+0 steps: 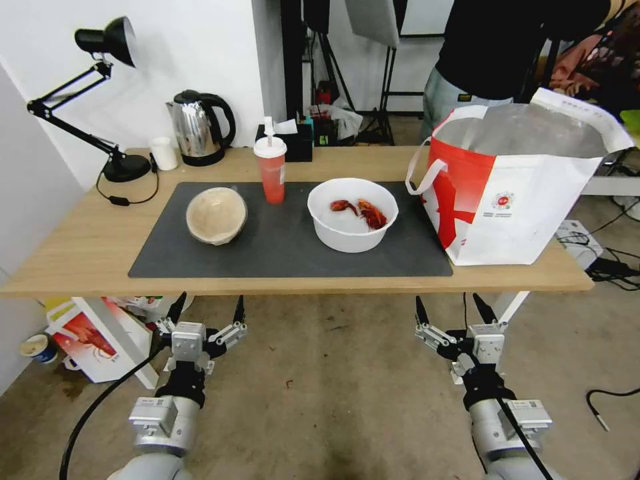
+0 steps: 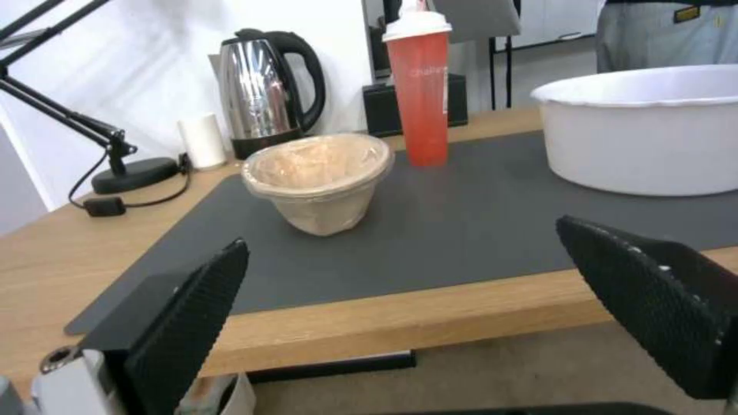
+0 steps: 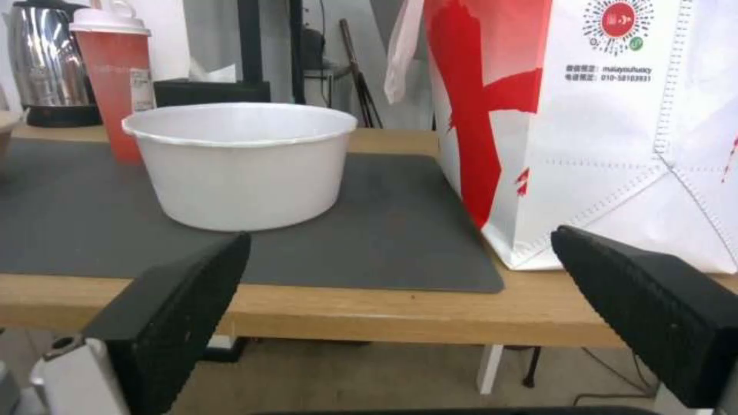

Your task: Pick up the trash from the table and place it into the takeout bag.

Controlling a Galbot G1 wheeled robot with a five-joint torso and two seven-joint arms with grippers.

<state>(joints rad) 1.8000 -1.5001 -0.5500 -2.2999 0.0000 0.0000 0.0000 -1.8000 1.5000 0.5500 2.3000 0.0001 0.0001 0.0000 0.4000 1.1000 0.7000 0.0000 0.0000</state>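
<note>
Spanning wood table (image 1: 87, 247) (grey mat (image 1: 287, 257)).

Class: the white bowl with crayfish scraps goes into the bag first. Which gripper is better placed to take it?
Probably the right gripper: open below the table edge, nearer the white bowl and takeout bag than the left gripper.
</note>
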